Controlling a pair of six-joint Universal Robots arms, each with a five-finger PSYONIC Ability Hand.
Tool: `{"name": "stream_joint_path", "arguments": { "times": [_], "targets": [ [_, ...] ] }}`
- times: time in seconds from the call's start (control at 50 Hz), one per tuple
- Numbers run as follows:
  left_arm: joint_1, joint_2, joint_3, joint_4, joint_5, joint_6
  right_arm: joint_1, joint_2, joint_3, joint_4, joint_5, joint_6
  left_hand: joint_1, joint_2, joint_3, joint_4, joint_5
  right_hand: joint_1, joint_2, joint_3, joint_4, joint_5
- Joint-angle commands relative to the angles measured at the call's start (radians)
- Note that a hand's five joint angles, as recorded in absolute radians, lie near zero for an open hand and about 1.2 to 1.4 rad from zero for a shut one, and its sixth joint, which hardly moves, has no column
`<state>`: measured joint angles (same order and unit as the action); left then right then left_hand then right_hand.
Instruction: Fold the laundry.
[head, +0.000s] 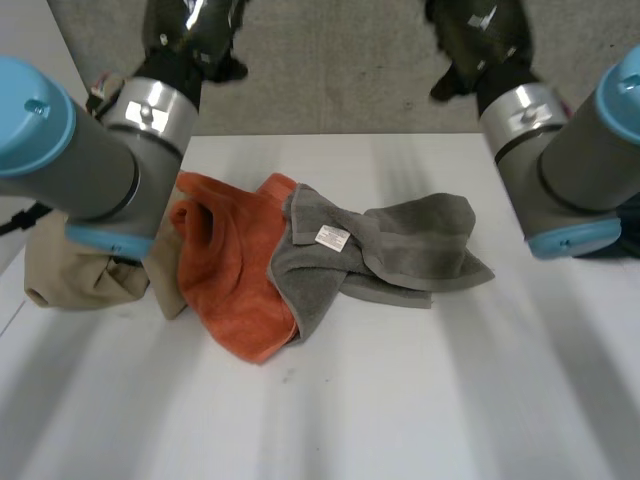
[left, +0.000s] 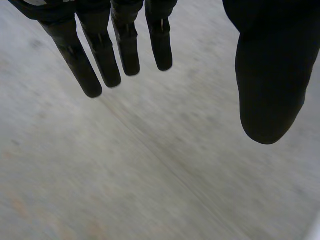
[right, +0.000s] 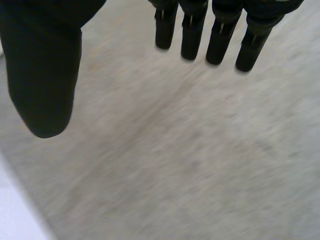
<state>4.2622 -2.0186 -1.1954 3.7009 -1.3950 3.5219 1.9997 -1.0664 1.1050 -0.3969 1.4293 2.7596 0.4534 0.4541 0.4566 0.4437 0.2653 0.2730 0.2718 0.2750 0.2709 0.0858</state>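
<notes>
My left arm (head: 75, 165) covers part of the beige cloth (head: 80, 275), so I cannot make out its full shape or where it meets the orange towel (head: 235, 270). The orange towel lies crumpled near the middle of the table (head: 450, 400). Its far corner tucks against the grey towel (head: 390, 250), which overlaps it along one side. How much orange lies under the grey is hidden. A small white label (head: 332, 238) shows on the grey towel; I cannot read it.

The three cloths sit in a row toward the table's far half, the beige one near the left edge. The near half is bare; something dark lies at the right side, partly behind my right arm.

In the head view my left hand (head: 195, 35) and right hand (head: 480, 35) are past the table's far edge, over the grey floor (head: 340, 70), both partly cut off.

The wrist views show what the head view does not. My left hand (left: 100, 55) has straight fingers with the thumb (left: 270, 75) spread wide, grasping nothing, with floor (left: 150, 165) beneath it. My right hand (right: 220, 35) is the same, fingers straight, thumb (right: 42, 75) apart, over floor (right: 175, 165). A pale strip (right: 15, 220) sits beside the thumb; I cannot tell what it is.
</notes>
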Motion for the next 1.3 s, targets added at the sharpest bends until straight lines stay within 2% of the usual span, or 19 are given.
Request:
{"name": "stream_joint_path", "arguments": {
  "times": [0.02,0.16,0.42,0.44,0.52,0.54,0.58,0.6,0.62,0.74,0.84,0.88,0.98,1.0,1.08,1.12,1.16,1.22,1.3],
  "targets": [
    [0.044,0.037,-0.206,-0.133,0.1,0.023,0.06,0.094,-0.005,0.309,-0.021,0.014,-0.114,-0.114,-0.117,-0.104,-0.1,-0.098,-0.097,-0.1,-0.096,-0.086],
    [0.093,-0.006,-0.308,-0.134,0.116,0.072,0.093,0.187,-0.002,0.314,-0.017,0.084,-0.158,-0.158,-0.161,-0.148,-0.144,-0.098,-0.097,-0.1,-0.096,-0.086],
    [0.154,-0.198,-0.254,-0.168,0.102,0.204,0.113,0.405,-0.12,0.25,0.034,0.135,-0.134,-0.135,-0.138,-0.125,-0.121,-0.084,-0.083,-0.086,-0.082,-0.071],
    [0.154,-0.206,-0.247,-0.17,0.097,0.213,0.113,0.416,-0.125,0.242,0.039,0.135,-0.108,-0.109,-0.111,-0.098,-0.095,-0.037,-0.036,-0.039,-0.035,-0.025],
    [0.157,-0.226,-0.217,-0.167,0.071,0.227,0.113,0.45,-0.139,0.191,0.053,0.135,0.24,0.24,0.237,0.25,0.254,0.587,0.588,0.585,0.589,0.6],
    [0.154,-0.226,-0.207,-0.165,0.061,0.227,0.11,0.454,-0.14,0.179,0.051,0.135,0.471,0.47,0.468,0.481,0.485,0.838,0.84,0.836,0.841,0.851],
    [0.151,-0.226,-0.198,-0.164,0.051,0.227,0.108,0.451,-0.134,0.176,0.049,0.135,0.745,0.744,0.742,0.755,0.759,1.122,1.123,1.12,1.124,1.135],
    [0.15,-0.226,-0.191,-0.161,0.045,0.227,0.108,0.447,-0.131,0.176,0.049,0.135,0.903,0.903,0.9,0.913,0.917,1.123,1.124,1.121,1.125,1.136],
    [0.147,-0.224,-0.179,-0.154,0.034,0.232,0.103,0.427,-0.119,0.184,0.052,0.135,0.942,0.942,0.939,0.952,0.956,1.123,1.124,1.121,1.125,1.136],
    [0.169,-0.184,-0.104,-0.09,-0.054,0.235,0.048,0.275,-0.013,0.219,0.046,0.124,0.943,0.942,0.94,0.953,0.956,1.123,1.124,1.121,1.125,1.136],
    [0.277,-0.132,0.054,0.019,-0.205,0.184,-0.031,0.088,0.137,0.211,0.011,0.059,0.943,0.942,0.94,0.953,0.956,1.123,1.124,1.121,1.125,1.136],
    [0.312,-0.143,0.124,0.018,-0.235,0.167,-0.053,0.044,0.182,0.211,-0.01,0.034,0.943,0.942,0.94,0.953,0.956,1.123,1.124,1.121,1.125,1.136],
    [0.404,-0.232,0.334,-0.102,-0.282,0.158,-0.107,-0.055,0.297,0.207,-0.084,-0.035,0.943,0.942,0.94,0.953,0.956,1.123,1.124,1.121,1.125,1.136],
    [0.421,-0.267,0.394,-0.18,-0.276,0.155,-0.116,-0.07,0.329,0.207,-0.101,-0.047,0.943,0.942,0.94,0.953,0.956,1.123,1.124,1.121,1.125,1.136],
    [0.426,-0.316,0.441,-0.341,-0.227,0.132,-0.127,-0.084,0.38,0.205,-0.127,-0.06,0.943,0.942,0.94,0.953,0.956,1.123,1.124,1.121,1.125,1.136],
    [0.424,-0.318,0.428,-0.372,-0.193,0.117,-0.125,-0.086,0.391,0.205,-0.128,-0.06,0.943,0.942,0.94,0.953,0.956,1.123,1.124,1.121,1.125,1.136],
    [0.412,-0.302,0.383,-0.389,-0.148,0.097,-0.121,-0.084,0.403,0.207,-0.128,-0.061,0.382,0.381,0.379,0.392,0.396,1.123,1.124,1.121,1.125,1.136],
    [0.39,-0.246,0.277,-0.381,-0.105,0.086,-0.11,-0.086,0.412,0.207,-0.127,-0.06,-0.279,-0.28,-0.282,-0.269,-0.265,1.123,1.124,1.121,1.125,1.136],
    [0.366,-0.152,0.141,-0.319,-0.075,0.08,-0.099,-0.09,0.423,0.207,-0.127,-0.057,-0.279,-0.28,-0.282,-0.269,-0.265,1.123,1.124,1.121,1.125,1.136]
  ]
}}
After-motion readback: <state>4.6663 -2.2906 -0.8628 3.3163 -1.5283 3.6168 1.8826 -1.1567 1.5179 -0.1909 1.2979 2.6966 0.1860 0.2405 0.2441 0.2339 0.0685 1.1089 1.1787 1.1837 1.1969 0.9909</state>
